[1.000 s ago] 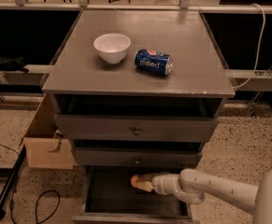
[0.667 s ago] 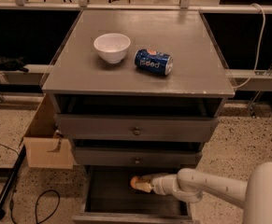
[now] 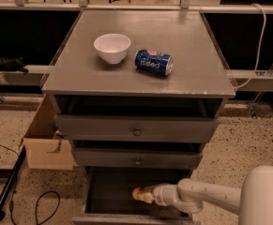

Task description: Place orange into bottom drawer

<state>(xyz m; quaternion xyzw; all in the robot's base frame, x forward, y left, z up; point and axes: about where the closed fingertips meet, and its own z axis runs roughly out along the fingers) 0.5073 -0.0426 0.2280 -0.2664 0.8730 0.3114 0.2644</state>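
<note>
The cream two-finger gripper (image 3: 141, 194) is inside the open drawer, pinching the small round matte-skinned orange (image 3: 136, 193) at its tip. The fruit hangs low over the dark floor of the deep grey bottom drawer (image 3: 109, 198), near the middle. Whether it touches the floor cannot be told.

The step in hand looks like the release. It would go best if the orange were lowered until it rests on the floor and the fingers then parted only slightly, since a round fruit rolls if dropped or nudged. The drawer's front rim lies at 6 o'clock from the orange and its left wall at 9 o'clock, well apart, so there is room to spare. The white arm (image 3: 206, 198) enters from 3 o'clock over the right wall, and backing out along that line should keep it off the rim.

At 12 o'clock, just above, is the grey middle drawer front with a round knob (image 3: 137, 161), so a straight lift risks a knock. Higher at 12 o'clock, on the grey cabinet top (image 3: 192, 74), stand a white ceramic bowl (image 3: 111, 47) and a blue soda can (image 3: 154, 62) lying on its side. Neither is involved. A brown cardboard box (image 3: 47, 146) sits on the floor at 10 o'clock.
</note>
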